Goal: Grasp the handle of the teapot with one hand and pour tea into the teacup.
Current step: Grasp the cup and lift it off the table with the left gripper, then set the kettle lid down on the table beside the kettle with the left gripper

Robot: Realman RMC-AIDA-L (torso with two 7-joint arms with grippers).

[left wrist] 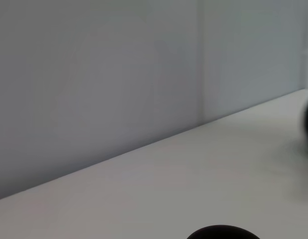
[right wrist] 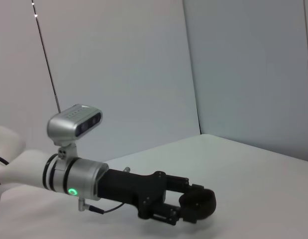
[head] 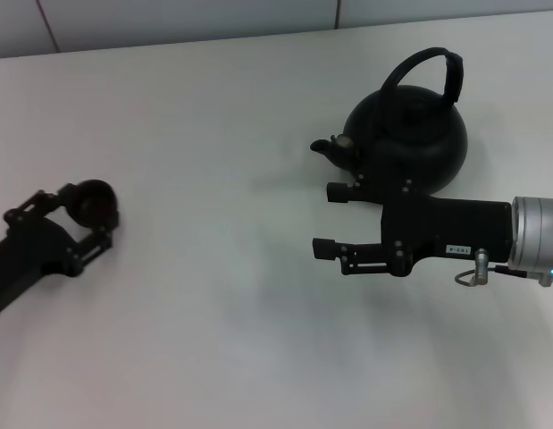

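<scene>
Black teapot [head: 408,143] sits just behind the open right tool [head: 325,219]; left tool [head: 84,219] grips teacup [head: 91,201].

Matte-black teapot [head: 410,143], dark teacup [head: 91,202], plain white table [head: 213,340]

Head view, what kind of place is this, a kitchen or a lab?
Probably a lab test bench: a bare white table against plain grey wall panels, holding only a teapot and teacup.

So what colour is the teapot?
Black all over; the teapot shows best in the head view.
</scene>
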